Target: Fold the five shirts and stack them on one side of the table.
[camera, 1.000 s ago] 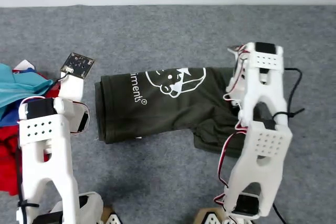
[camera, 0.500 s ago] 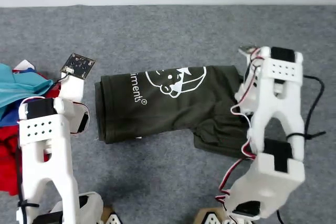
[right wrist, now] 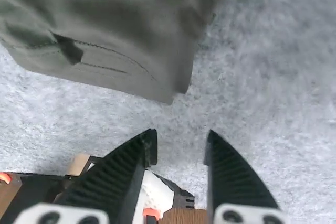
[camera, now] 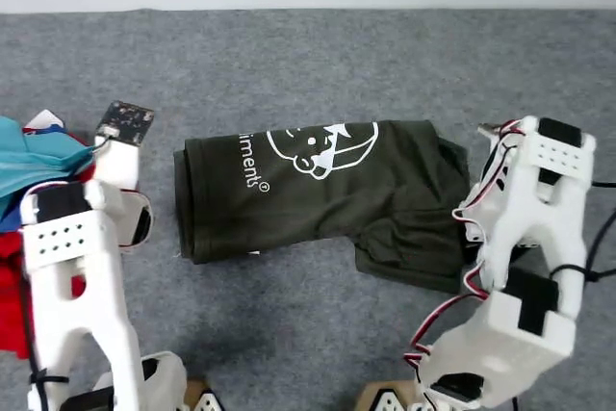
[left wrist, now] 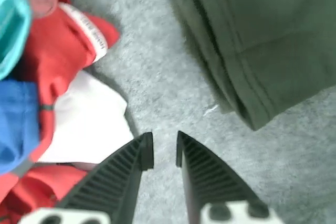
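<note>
A dark green shirt (camera: 318, 190) with a white print lies partly folded across the middle of the grey table; its right end is bunched. Its edge appears in the left wrist view (left wrist: 252, 40) and the right wrist view (right wrist: 105, 30). A pile of shirts (camera: 29, 180) in teal, blue, red and white sits at the left edge. My left gripper (left wrist: 164, 141) hangs narrowly open over bare carpet between the red shirt (left wrist: 58, 51) and the green one, holding nothing. My right gripper (right wrist: 181, 137) is open and empty above the carpet just off the green shirt's right end.
The grey carpet (camera: 289, 55) runs bare along the far side up to a pale wall. Both arm bases stand at the near edge. A white garment (left wrist: 89, 124) of the pile lies close to my left fingertips.
The right arm has swung to the right, off the green shirt's end and toward the table's right edge. The left arm has shifted slightly left. The shirt has not moved.
</note>
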`<action>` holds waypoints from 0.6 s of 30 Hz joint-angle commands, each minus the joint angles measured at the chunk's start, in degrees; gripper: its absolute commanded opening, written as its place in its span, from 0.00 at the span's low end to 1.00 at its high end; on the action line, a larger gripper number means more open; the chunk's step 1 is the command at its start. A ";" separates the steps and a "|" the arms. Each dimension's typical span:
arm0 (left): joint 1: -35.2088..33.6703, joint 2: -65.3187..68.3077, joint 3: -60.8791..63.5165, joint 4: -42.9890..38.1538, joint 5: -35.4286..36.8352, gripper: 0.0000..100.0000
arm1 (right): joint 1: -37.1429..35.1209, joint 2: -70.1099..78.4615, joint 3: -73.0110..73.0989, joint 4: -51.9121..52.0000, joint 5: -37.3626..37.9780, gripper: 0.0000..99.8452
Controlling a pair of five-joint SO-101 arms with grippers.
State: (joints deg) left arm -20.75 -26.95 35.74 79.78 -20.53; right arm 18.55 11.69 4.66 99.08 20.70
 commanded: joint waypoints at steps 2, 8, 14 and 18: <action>-2.37 -1.58 -0.22 0.70 0.35 0.09 | -2.68 2.59 -0.26 -1.98 -0.18 0.12; -2.29 -2.02 -0.66 0.53 0.44 0.09 | -6.37 4.53 -0.35 -5.14 -2.64 0.12; -1.85 -1.58 -0.22 -2.55 0.62 0.05 | -6.37 4.35 -0.26 -3.12 -2.46 0.10; 0.79 -1.58 -0.31 -3.87 0.62 0.02 | -6.29 3.74 -0.35 -1.45 -0.97 0.03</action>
State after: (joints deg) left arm -21.89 -26.95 35.74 77.32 -20.26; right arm 12.48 16.62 4.66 95.56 18.77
